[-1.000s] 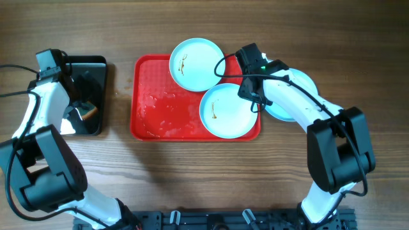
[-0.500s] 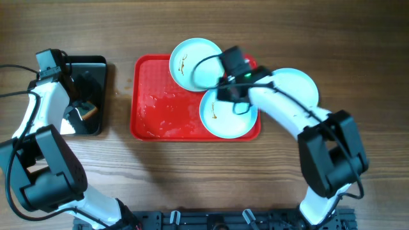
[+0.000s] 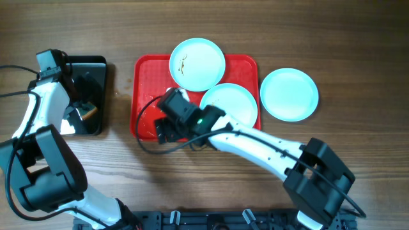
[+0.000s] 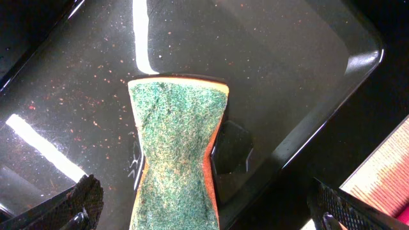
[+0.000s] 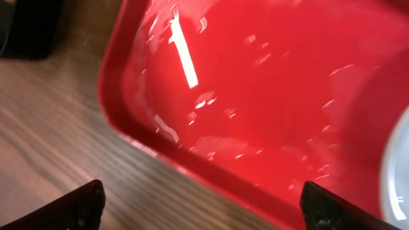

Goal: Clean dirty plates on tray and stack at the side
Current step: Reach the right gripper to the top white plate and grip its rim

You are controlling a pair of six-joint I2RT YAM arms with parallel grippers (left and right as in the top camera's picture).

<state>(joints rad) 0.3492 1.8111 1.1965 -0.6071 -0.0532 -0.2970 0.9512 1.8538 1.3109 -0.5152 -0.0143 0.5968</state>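
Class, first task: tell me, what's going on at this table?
The right gripper hangs open and empty over the near-left corner of the red tray. On that tray lie a streaked plate at the far edge and a second plate partly under the arm; a third plate sits on the table to its right. The left gripper is open above a green sponge in the black tray.

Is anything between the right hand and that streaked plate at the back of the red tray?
Nothing visible does. The open right hand hangs over the tray's front-left corner; only bare red tray separates it from the streaked plate.
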